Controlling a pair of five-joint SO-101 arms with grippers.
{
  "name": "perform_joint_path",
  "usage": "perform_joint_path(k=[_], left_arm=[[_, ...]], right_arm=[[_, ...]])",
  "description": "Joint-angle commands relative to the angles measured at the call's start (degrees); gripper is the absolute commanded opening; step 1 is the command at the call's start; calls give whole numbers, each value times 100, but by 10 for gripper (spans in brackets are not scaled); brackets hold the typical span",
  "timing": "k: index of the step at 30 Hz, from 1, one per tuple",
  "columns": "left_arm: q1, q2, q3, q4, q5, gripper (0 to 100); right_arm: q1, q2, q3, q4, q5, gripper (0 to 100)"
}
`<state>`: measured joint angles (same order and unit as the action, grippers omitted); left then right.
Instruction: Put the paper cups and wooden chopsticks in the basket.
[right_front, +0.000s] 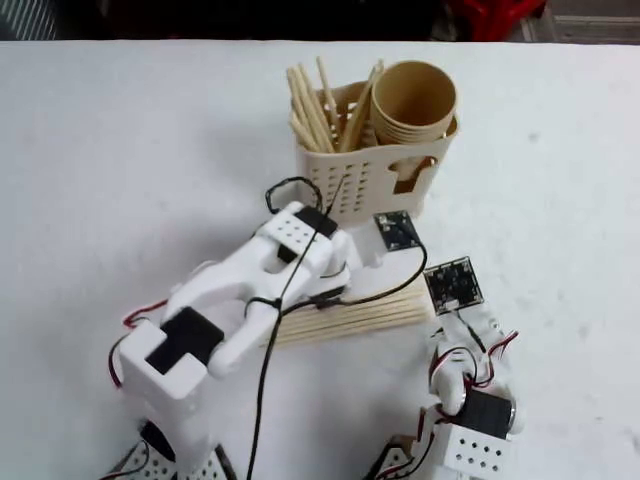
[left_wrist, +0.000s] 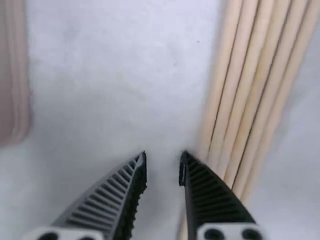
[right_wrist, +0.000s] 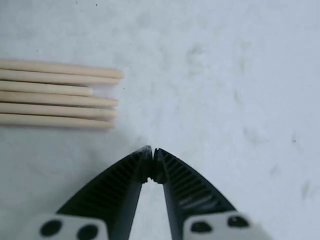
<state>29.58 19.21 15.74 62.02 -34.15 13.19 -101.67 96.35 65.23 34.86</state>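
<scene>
A cream perforated basket (right_front: 372, 175) stands at the back of the table, holding stacked paper cups (right_front: 413, 100) and several upright wooden chopsticks (right_front: 318, 105). More chopsticks (right_front: 380, 316) lie side by side on the table in front of it. My left gripper (left_wrist: 162, 162) hovers low just beside that bundle (left_wrist: 250, 100), open by a small gap with nothing between its fingers. My right gripper (right_wrist: 151, 157) is shut and empty, just off the tips of the lying chopsticks (right_wrist: 60, 95).
The left arm (right_front: 250, 300) stretches over the near end of the lying chopsticks. The right arm (right_front: 470, 410) sits at the front right. The basket's wall (left_wrist: 12, 75) is close to the left gripper. White table (right_front: 120, 150) lies bare on both sides.
</scene>
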Motion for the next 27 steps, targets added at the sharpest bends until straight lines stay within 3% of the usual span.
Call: perform_joint_path(k=[1,7,11,19,27], left_arm=[[-207,-66,-237,9,132,90],[-224,-1499,343,88,114,87],[-92,-2105,1196,-378,105,107],[-22,-1279,976,-545,-97,128],[-75,-40,-123,-26,-70,124]], right_arm=[[31,31,53,-57,-9,17],[31,31,53,-57,-9,17],[22,31,53,-57,-9,17],[22,31,53,-57,-9,17],[22,31,53,-57,-9,17]])
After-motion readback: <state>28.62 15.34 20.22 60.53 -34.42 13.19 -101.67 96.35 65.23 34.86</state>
